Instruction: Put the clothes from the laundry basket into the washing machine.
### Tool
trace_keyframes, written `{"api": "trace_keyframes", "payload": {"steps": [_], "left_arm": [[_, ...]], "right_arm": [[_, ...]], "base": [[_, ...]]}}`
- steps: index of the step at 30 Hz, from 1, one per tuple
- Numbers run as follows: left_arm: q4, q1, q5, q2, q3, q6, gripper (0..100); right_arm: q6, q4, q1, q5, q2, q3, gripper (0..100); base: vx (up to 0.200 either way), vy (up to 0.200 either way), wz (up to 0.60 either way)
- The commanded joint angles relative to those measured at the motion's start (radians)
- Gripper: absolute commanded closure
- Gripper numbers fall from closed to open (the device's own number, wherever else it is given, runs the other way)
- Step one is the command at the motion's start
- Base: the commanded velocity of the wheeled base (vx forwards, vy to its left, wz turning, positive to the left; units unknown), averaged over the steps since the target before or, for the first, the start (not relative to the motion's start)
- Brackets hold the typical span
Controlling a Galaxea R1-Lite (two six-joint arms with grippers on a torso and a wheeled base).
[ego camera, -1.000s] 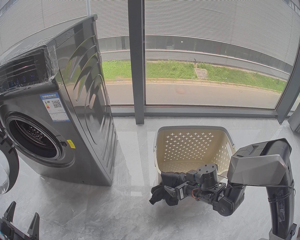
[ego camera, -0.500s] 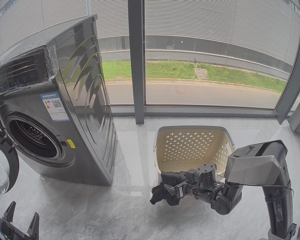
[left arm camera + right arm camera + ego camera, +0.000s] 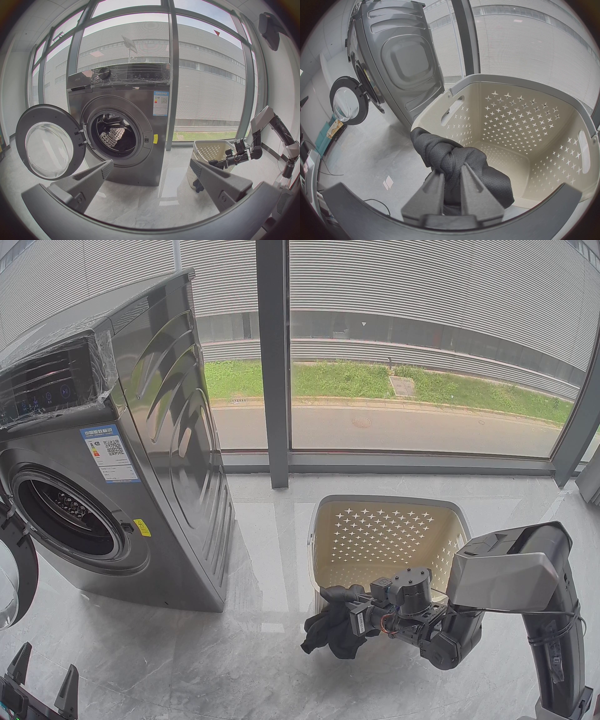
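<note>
while the right gripper [image 3: 450,173] pinches the black garment [image 3: 440,153] at the laundry basket [image 3: 387,499] rim, the drum opening [image 3: 69,518] lies far leftward, apparently nearer the wide-open left gripper [image 3: 150,162].

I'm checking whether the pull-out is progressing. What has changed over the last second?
The right tool, shut on the black mesh garment, has shifted slightly, so the cloth now hangs lower outside the near rim of the cream star-perforated plastic laundry basket, whose far rim dipped a little. The grey front-loading washing machine, its open round door and the open left tool stayed put.
</note>
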State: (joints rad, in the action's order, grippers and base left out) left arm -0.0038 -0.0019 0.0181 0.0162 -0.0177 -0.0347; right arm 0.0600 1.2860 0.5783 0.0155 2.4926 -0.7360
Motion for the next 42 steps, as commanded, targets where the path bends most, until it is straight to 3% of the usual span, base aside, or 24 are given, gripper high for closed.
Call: {"api": "trace_keyframes", "payload": {"steps": [1, 13, 26, 27, 42], "left_arm": [[-0.001, 0.000, 0.000, -0.016, 0.016, -0.001, 0], [-0.001, -0.001, -0.001, -0.016, 0.016, 0.001, 0], [-0.001, -0.001, 0.000, -0.016, 0.016, -0.001, 0], [-0.001, -0.001, 0.000, -0.016, 0.016, -0.001, 0], [-0.001, 0.000, 0.000, -0.016, 0.016, -0.001, 0]], "right_arm": [[-0.002, 0.000, 0.000, -0.002, -0.017, 0.004, 100], [-0.014, -0.007, -0.017, -0.002, -0.113, 0.066, 100], [-0.003, 0.029, -0.028, 0.001, -0.067, 0.076, 100], [-0.003, 0.029, -0.029, 0.003, -0.058, 0.076, 0], [-0.005, 0.029, -0.044, 0.004, -0.038, 0.110, 0]], "base": [[0.000, 0.000, 0.00], [0.000, 0.000, 0.00], [0.000, 0.000, 0.00], [0.000, 0.000, 0.00], [0.000, 0.000, 0.00]]}}
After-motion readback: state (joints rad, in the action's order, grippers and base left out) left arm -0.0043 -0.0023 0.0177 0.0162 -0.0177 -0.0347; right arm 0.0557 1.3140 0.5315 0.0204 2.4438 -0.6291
